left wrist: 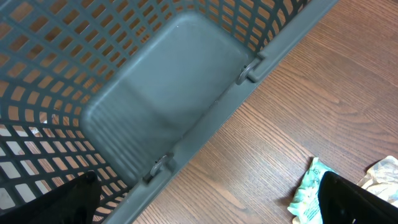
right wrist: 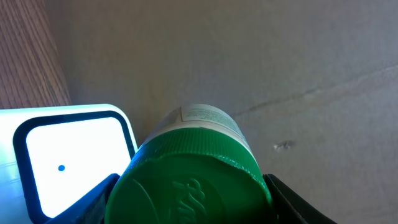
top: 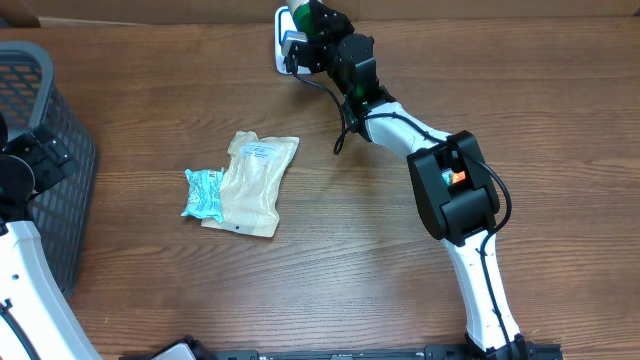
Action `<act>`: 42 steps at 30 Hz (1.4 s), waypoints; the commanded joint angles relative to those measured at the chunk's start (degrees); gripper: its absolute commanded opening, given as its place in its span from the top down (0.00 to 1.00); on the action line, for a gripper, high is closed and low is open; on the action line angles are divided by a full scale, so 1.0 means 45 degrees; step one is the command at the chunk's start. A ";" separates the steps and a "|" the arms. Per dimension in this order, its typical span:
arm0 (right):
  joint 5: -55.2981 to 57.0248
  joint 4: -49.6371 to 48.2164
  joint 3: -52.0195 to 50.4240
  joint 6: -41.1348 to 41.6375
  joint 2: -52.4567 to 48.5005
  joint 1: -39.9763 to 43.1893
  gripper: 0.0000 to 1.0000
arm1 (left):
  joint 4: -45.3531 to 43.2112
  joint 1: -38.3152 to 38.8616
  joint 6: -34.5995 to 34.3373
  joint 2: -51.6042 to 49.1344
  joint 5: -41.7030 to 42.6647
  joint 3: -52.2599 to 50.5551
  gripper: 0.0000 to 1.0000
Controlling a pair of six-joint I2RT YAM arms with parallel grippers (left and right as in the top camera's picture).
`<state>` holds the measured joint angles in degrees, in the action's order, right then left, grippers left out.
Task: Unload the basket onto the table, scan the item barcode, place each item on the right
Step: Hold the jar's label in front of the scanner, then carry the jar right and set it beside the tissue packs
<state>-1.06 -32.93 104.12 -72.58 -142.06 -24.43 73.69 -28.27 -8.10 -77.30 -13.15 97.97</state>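
Observation:
The item, a white bottle with a green screw lid [right wrist: 189,186], sits between my right gripper's [right wrist: 189,202] fingers, which are shut on the lid's sides. It is held close beside the scanner [right wrist: 68,162], whose white window is lit with a small blue dot. A strip of the bottle's label [right wrist: 205,115] shows; the barcode is hidden. In the overhead view the right gripper [top: 305,35] and bottle [top: 300,18] are at the table's far edge by the scanner [top: 280,45]. My left gripper [left wrist: 211,205] is open and holds nothing, above the rim of the basket [left wrist: 155,93].
A grey mesh basket [top: 50,150] stands at the left edge. A beige pouch [top: 255,180] and a teal packet [top: 203,192] lie together mid-table, and the teal packet [left wrist: 308,193] also shows by my left finger. A cardboard wall backs the scanner.

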 commanded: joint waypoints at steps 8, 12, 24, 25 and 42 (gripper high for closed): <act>-0.0073 -0.0083 0.0539 -0.0311 0.0107 -0.0316 0.71 | -0.0005 -0.0024 0.0180 -0.0063 -0.0165 0.0112 0.00; -0.0078 -0.0073 0.0539 -0.0073 0.0141 -0.0350 0.71 | -0.0005 -0.0024 0.0180 -0.0063 -0.0165 0.0112 0.00; -0.0078 0.1870 0.0539 0.6912 0.2671 -0.0398 0.72 | -0.0005 -0.0024 0.0180 -0.0063 -0.0165 0.0112 0.00; -0.0078 0.2312 0.0539 0.7655 0.3045 -0.0418 0.73 | -0.0005 -0.0024 0.0180 -0.0063 -0.0165 0.0112 0.01; -0.2710 1.8977 0.0529 1.6645 0.7898 0.0942 0.69 | -0.0005 -0.0024 0.0180 -0.0063 -0.0165 0.0112 0.00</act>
<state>-11.46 43.51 106.63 -2.13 -105.69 -21.58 73.69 -28.27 -8.10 -77.34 -13.17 97.97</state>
